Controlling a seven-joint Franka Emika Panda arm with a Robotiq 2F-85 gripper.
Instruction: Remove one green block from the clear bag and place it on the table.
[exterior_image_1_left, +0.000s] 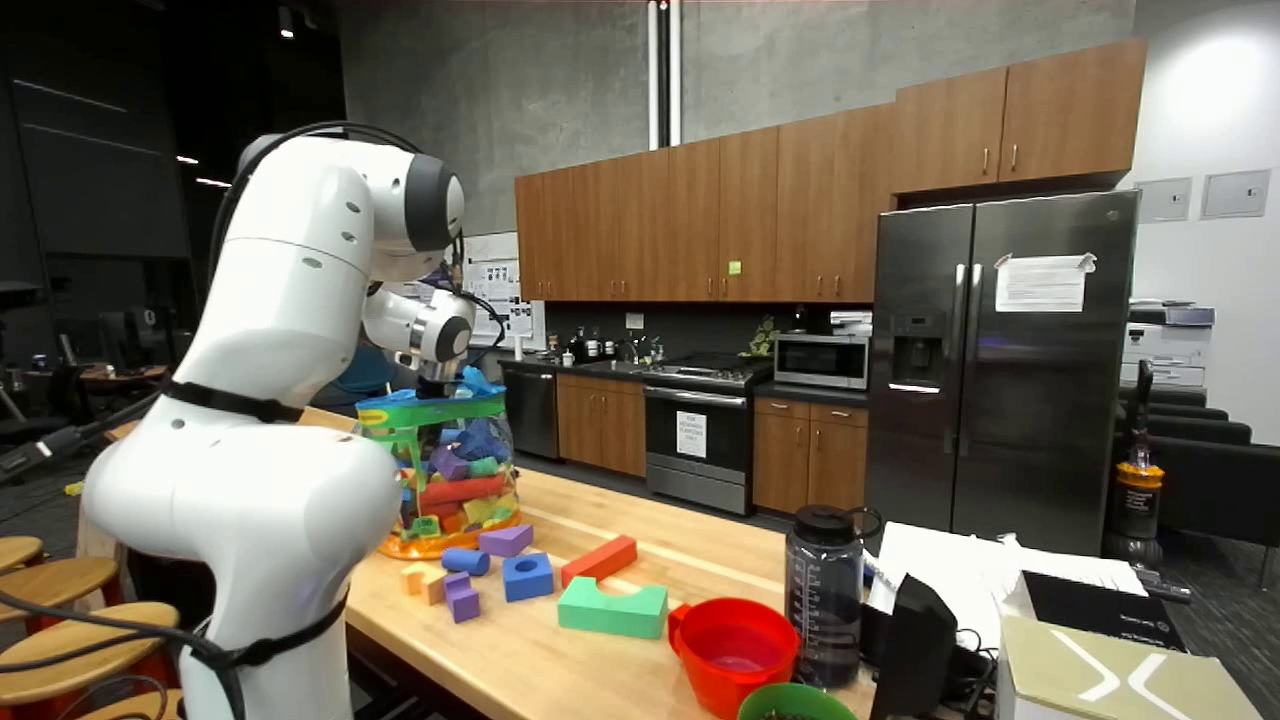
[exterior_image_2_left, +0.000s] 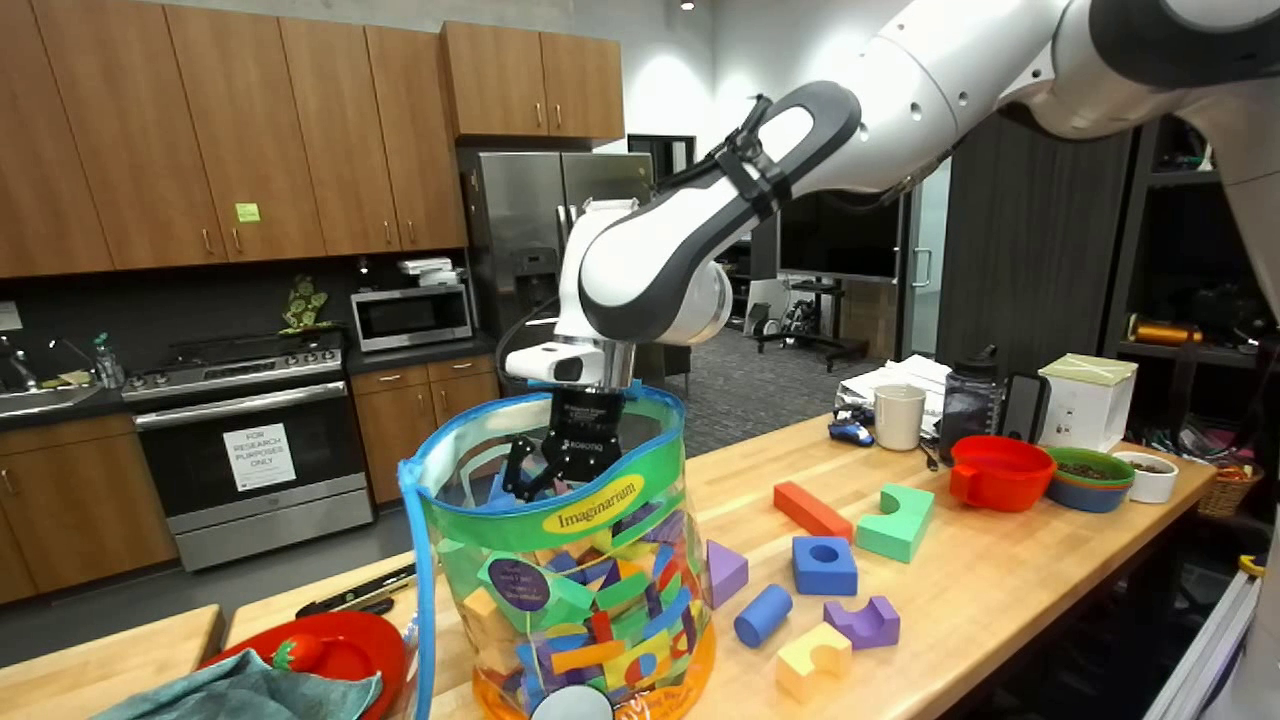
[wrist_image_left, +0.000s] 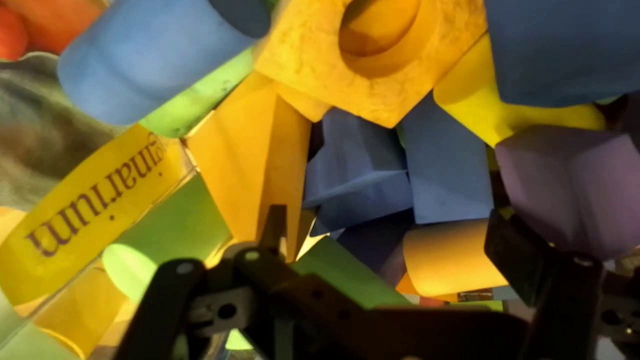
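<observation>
"Any green block near?"

"Several, inside the clear bag at left on the tabletop. The tool hangs fingers apart; crowding could make it pinch an orange block instead."

In an exterior view the camera looks from outside the near long edge of the tabletop, the arm close at left, slantwise across to the opposite long edge and the cabinets. In an exterior view the camera looks slantwise down the tabletop from close by the clear bag, a far corner at right. In both exterior views the arm, bag, loose blocks and fridge appear. The wrist view looks into the bag from very near; its tilt is hard to judge.
</observation>
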